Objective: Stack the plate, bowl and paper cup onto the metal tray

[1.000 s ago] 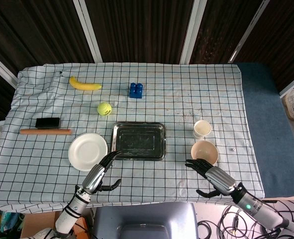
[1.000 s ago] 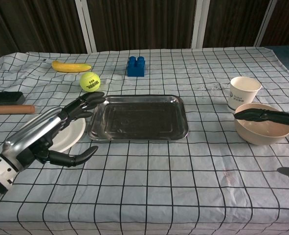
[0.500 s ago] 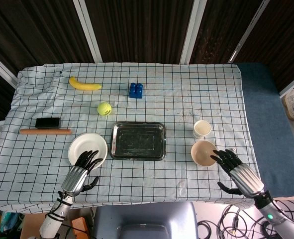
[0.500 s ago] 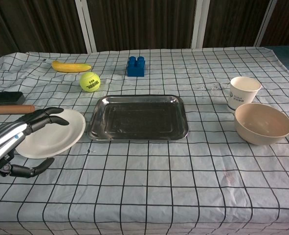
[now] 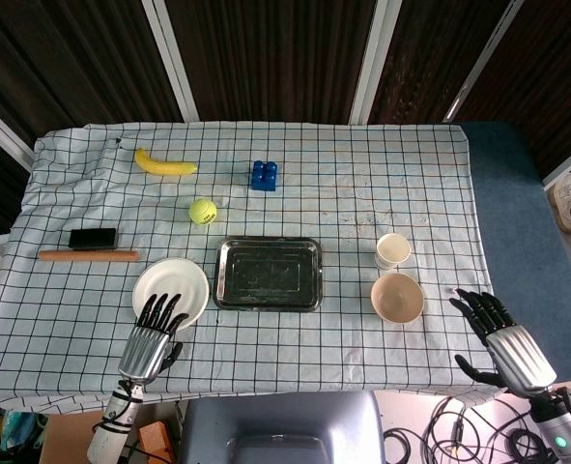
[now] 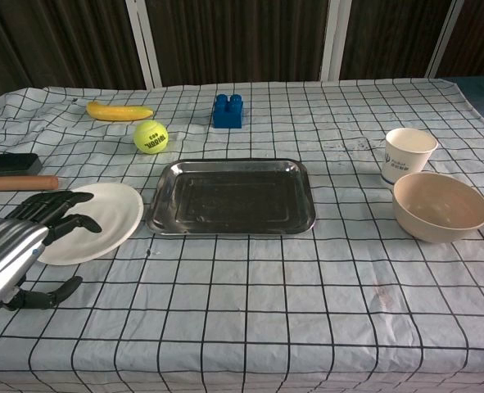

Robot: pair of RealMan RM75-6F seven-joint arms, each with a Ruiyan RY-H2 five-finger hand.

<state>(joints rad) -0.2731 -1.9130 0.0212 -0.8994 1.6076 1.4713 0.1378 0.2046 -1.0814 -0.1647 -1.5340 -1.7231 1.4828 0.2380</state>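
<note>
At the table's near left, the left hand (image 5: 151, 340) hangs with fingers spread and holding nothing, its fingertips (image 6: 71, 196) over the near edge of the white plate (image 5: 172, 291). Just right of the plate lies the empty metal tray (image 5: 268, 274). Further right, the paper cup (image 5: 392, 250) stands upright just behind the beige bowl (image 5: 397, 298). Only the head view shows the right hand (image 5: 502, 336), fingers splayed and empty, off the table's right edge.
</note>
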